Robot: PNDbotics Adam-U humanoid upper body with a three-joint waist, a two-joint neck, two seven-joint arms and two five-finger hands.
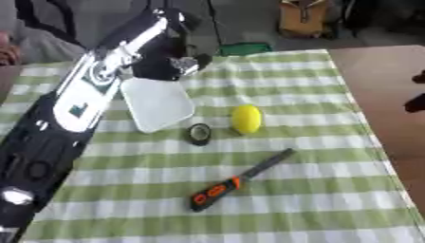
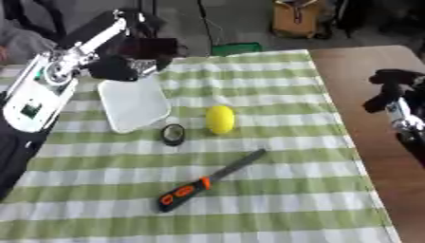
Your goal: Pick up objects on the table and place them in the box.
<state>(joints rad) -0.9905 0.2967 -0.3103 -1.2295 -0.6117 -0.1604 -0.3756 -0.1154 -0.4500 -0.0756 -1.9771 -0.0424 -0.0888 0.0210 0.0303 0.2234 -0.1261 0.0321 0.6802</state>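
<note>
Three loose things lie mid-frame on my surface (image 1: pixel 291 190), which wears a green-and-white checked cloth: a yellow ball (image 1: pixel 245 118), a small dark ring of tape (image 1: pixel 199 133) just left of it, and below them a file (image 1: pixel 241 180) with a black-and-orange handle, lying on a slant with its dark blade pointing to the upper right. The ball and the tape sit near each other but apart; the file is clear of both.

The white box (image 1: pixel 156 103), shallow with rounded corners, sits left of centre, its lower corner close to the tape. My left robot hand (image 1: pixel 170 61) hangs over the box's far edge in the upper left of the frame, at the end of a black and silver arm that runs up from the lower left corner. I cannot tell how its fingers stand.

My right robot hand (image 2: pixel 397 90) shows at the right edge, over bare brown wood beyond the cloth. It is dark and blurred, so its fingers are unclear too.

Along the top of the frame lies a grey floor with a green object (image 1: pixel 243 48) and a tan bag (image 1: pixel 303 18).
</note>
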